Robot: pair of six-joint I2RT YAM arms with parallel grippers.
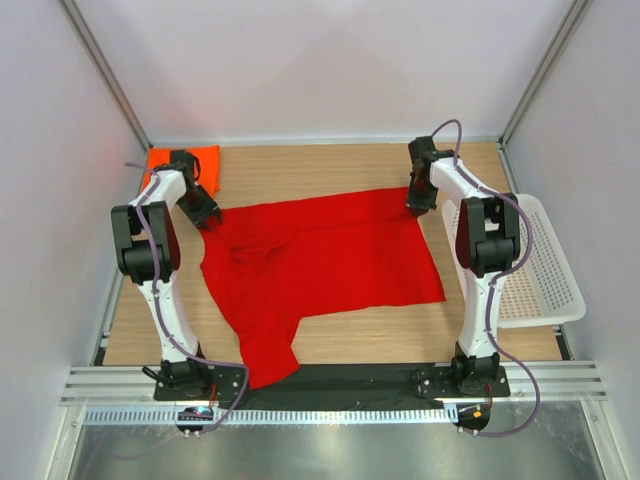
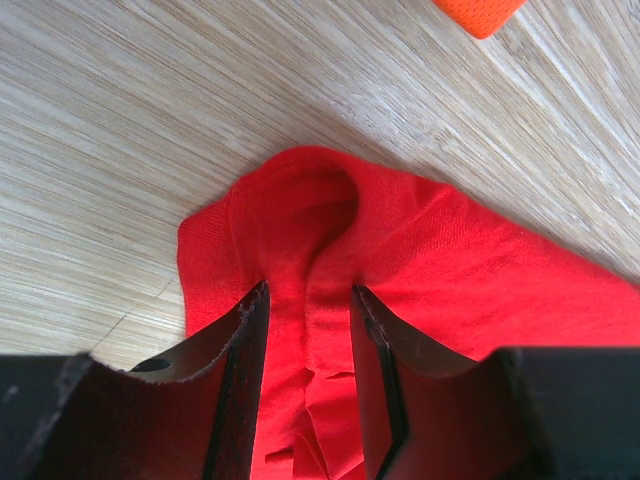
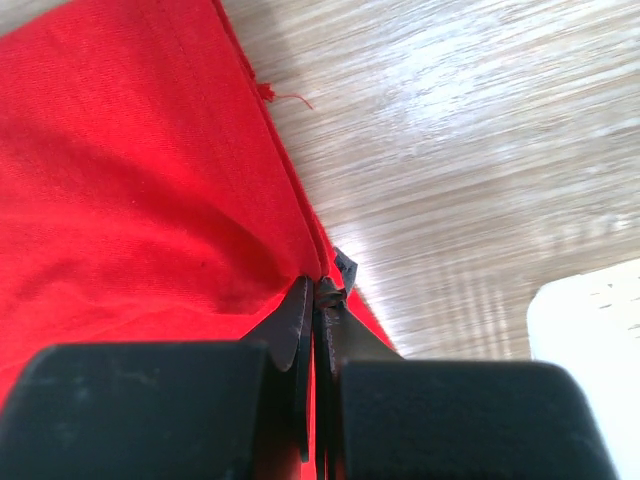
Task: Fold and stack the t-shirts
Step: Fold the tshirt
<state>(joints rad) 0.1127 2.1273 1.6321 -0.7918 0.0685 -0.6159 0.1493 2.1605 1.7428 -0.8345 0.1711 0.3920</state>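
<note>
red t-shirt | left fingers: half-spread, over bunched fold | right fingers: pinched tight on hem

Robotics lab test cell, not a home. Plain white panels box in a wood-grain tabletop, with aluminium posts at the corners. Left arm and right arm are bolted to a slotted metal rail. A cable duct runs along the near edge.

bare table behind red shirt, white basket blocking right edge, orange shirt in far-left corner
</note>
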